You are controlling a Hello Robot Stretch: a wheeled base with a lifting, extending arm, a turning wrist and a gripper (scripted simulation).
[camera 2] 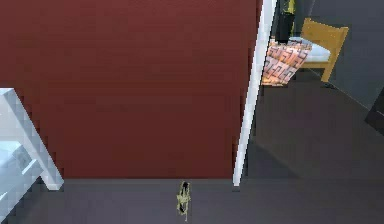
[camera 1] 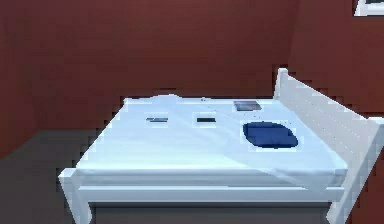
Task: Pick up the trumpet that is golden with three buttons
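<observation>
A small golden slender object (camera 2: 183, 199), likely the trumpet, lay on the dark grey floor (camera 2: 300, 200) near the foot of the red wall (camera 2: 130, 80), between the white wooden bed frame (camera 2: 25, 140) and the white door frame (camera 2: 252, 100). Its long axis seemed to point toward the wall. The state of the fingers, and which way the object lay from them, could not be told.

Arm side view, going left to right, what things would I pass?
White bed frame, small golden thing on the floor, white door frame, orange patterned blanket, wooden bed frame.
</observation>
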